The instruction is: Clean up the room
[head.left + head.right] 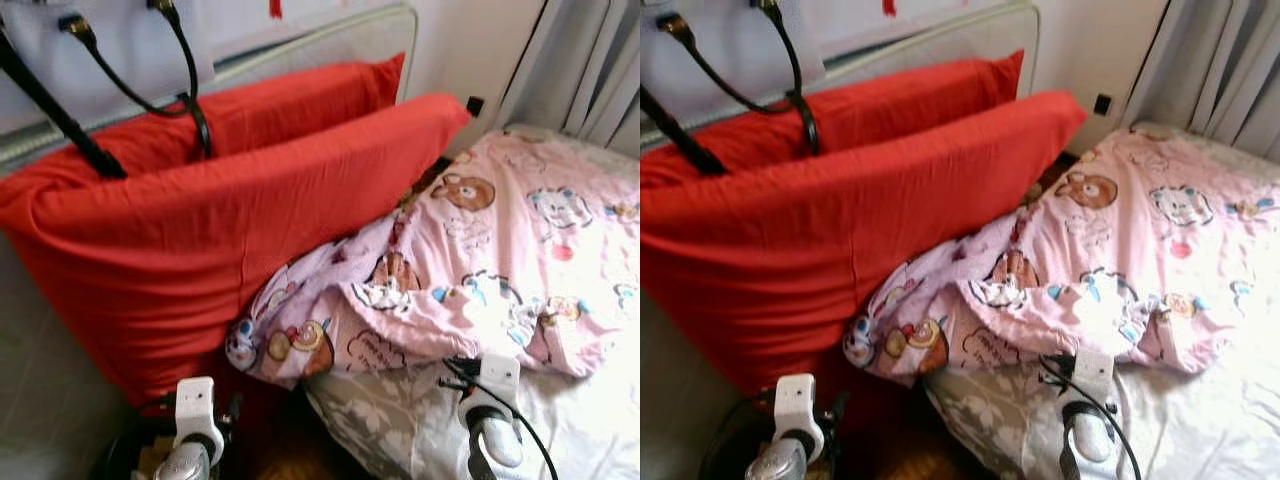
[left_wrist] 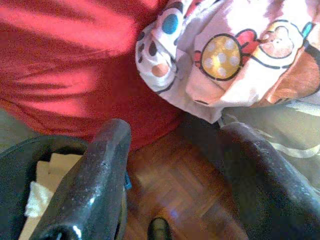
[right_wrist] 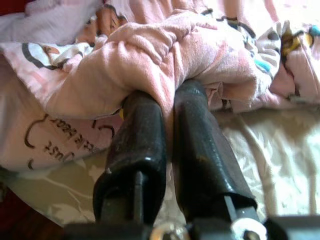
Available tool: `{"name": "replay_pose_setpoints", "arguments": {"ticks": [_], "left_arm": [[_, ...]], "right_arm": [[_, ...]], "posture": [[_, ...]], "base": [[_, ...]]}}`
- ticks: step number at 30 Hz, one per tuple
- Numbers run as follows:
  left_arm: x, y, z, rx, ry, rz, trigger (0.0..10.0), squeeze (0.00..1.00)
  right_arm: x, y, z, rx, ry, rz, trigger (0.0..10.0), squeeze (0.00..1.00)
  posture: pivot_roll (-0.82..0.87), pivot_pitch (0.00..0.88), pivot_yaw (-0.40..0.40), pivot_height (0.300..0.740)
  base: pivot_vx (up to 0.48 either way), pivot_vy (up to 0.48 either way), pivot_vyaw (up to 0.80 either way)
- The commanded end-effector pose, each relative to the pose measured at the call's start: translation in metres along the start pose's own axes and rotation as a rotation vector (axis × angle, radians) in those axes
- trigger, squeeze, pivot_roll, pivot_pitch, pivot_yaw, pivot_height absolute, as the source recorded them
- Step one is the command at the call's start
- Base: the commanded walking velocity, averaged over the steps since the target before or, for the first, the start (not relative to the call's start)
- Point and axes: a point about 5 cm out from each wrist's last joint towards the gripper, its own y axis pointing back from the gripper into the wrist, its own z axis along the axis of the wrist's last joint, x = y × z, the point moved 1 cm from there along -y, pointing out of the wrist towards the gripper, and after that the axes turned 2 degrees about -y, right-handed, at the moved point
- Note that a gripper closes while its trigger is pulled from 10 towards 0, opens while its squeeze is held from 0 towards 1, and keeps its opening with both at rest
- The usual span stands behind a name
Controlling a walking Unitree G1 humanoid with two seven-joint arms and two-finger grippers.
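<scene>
A bed (image 1: 590,420) with a pale floral sheet took up the lower right of the head views, running up toward grey curtains (image 1: 590,70) in the upper right corner. Two large red pillows (image 1: 200,230) stood on edge across the left and centre of the frame, leaning against a padded headboard (image 1: 330,40) along the top; the front pillow overlapped the rear one. A pink cartoon-print quilt (image 1: 500,250) lay rumpled across the right half, its bunched near edge reaching to the lower centre and touching the foot of the front pillow. In the upper left, black bag handles (image 1: 185,60) hung over the top of the pillows. A small dark socket (image 1: 474,105) sat on the wall right of the headboard.

At the bottom right, the right gripper (image 3: 167,95) reached to the quilt's near edge above the sheet. In the right wrist view its two black fingers (image 3: 200,150) were pressed close together, pinching a thick fold of the pink fabric, which bulged over their tips.

At the bottom left, the left gripper (image 2: 172,135) hung low beside the bed, over a strip of wood parquet floor (image 2: 185,195). Its fingers (image 2: 97,185) were spread wide apart with nothing between them; beyond them were the red pillow's lower edge and the quilt's corner. A dark bin (image 2: 25,170) holding pale crumpled paper sat against the left finger's side.
</scene>
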Motion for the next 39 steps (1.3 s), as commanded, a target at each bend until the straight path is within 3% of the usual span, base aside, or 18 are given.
{"name": "replay_pose_setpoints", "arguments": {"ticks": [1,9,11,18,30,39], "left_arm": [[0.006,0.004,-0.013,0.066,-0.005,0.030,10.0,0.00],[0.010,0.013,-0.039,0.195,-0.058,0.044,10.0,0.00],[0.017,0.020,-0.051,0.256,-0.043,0.090,10.0,0.00],[0.015,0.028,-0.067,0.331,0.008,0.107,10.0,0.00],[0.023,0.028,-0.066,0.329,0.038,0.137,10.0,0.00],[0.026,0.031,-0.068,0.335,0.042,0.147,10.0,0.00]], "right_arm": [[0.003,0.000,-0.002,0.005,0.002,0.006,10.0,0.00],[0.008,-0.001,0.001,-0.012,-0.007,0.029,10.0,0.00],[0.007,0.000,-0.001,-0.007,0.000,0.021,10.0,0.00],[0.003,0.002,-0.001,-0.011,-0.002,0.011,10.0,0.00],[0.007,0.001,0.000,-0.021,-0.005,0.010,10.0,0.00],[0.000,0.001,0.002,-0.029,0.001,-0.034,10.0,0.00]], "posture": [[-0.01,0.000,-0.029,0.740],[-0.01,0.000,-0.028,0.740],[-0.03,0.000,-0.026,0.740],[-0.02,0.000,-0.023,0.740],[-0.01,0.000,-0.026,0.740],[-0.01,0.000,-0.021,0.740]], "base": [[0.000,0.000,0.00],[0.000,0.000,0.00],[0.000,0.000,0.00],[0.000,0.000,0.00],[0.000,0.000,0.00],[-0.137,0.000,0.00]]}}
